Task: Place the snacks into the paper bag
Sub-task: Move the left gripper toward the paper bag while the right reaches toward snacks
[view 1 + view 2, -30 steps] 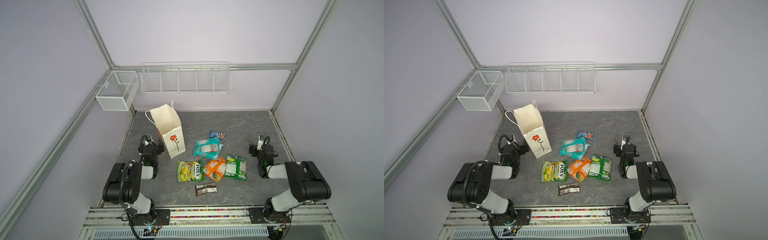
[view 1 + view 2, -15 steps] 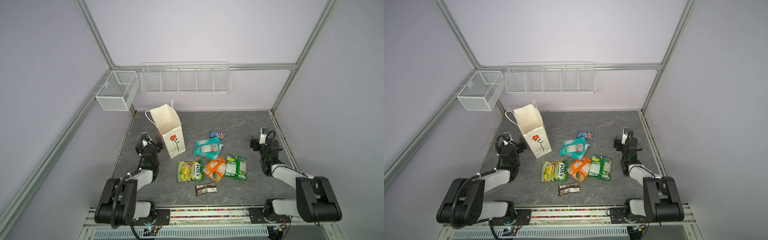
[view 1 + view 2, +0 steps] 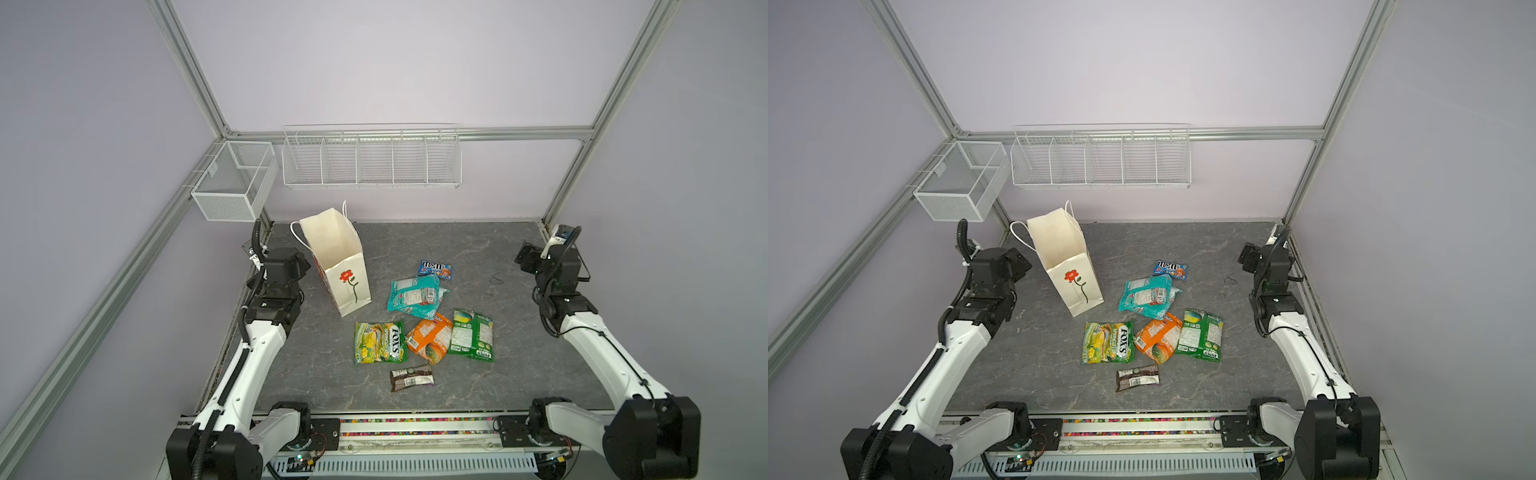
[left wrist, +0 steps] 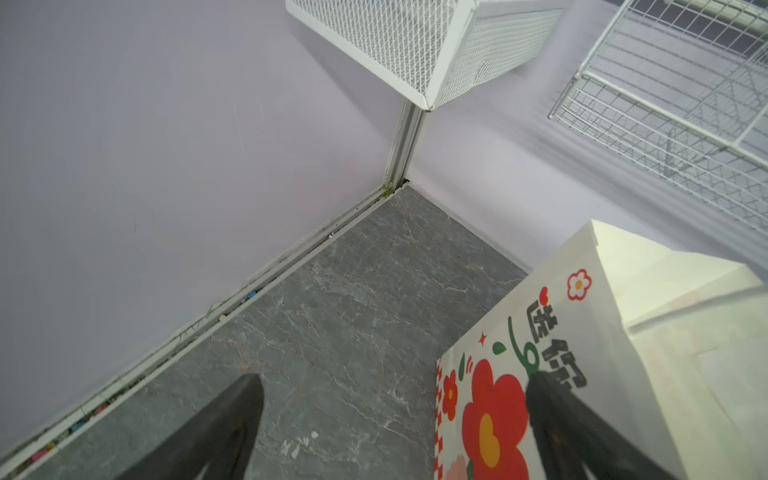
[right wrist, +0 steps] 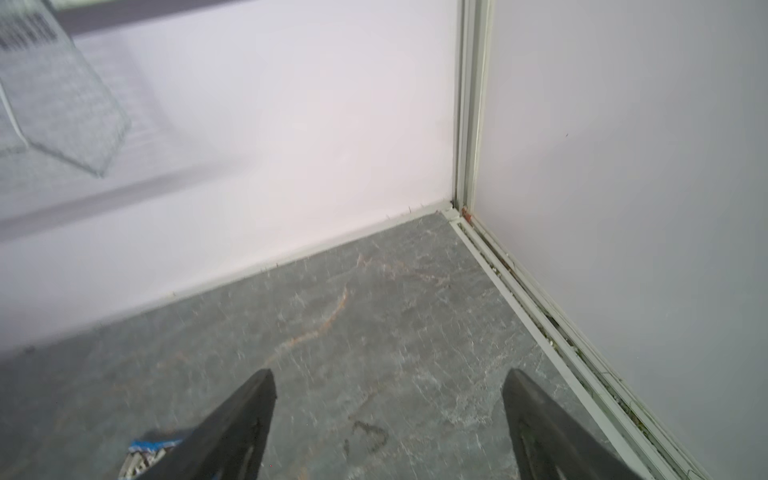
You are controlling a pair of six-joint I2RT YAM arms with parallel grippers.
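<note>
Dark-brown bar (image 3: 412, 377): we see it nearest the rail, flat on the grey table (image 3: 478, 249), apart from the other packets.
FOX'S bag (image 3: 379, 342): flat, just behind the bar, its right edge against the orange bag (image 3: 429, 338).
Green bag (image 3: 473, 334): flat, right of the orange one, and we see their edges overlap.
Teal bag (image 3: 415, 294): crumpled, behind the orange bag.
M&M's pack (image 3: 435, 269): farthest of the snacks, just behind the teal bag.
Paper bag (image 3: 345, 270): upright with its mouth open, left of the snacks, flower side facing the rail. None of the packets we count is in it.
Left gripper (image 4: 395, 377): fingers spread wide and holding nothing, just beside the bag's printed side. We cannot tell whether it touches.
Right gripper (image 5: 389, 372): fingers spread and empty, above bare table near the far right corner.
Mesh basket (image 3: 232, 183) and wire rack (image 3: 371, 160): we find them hung on the walls, farthest back.
</note>
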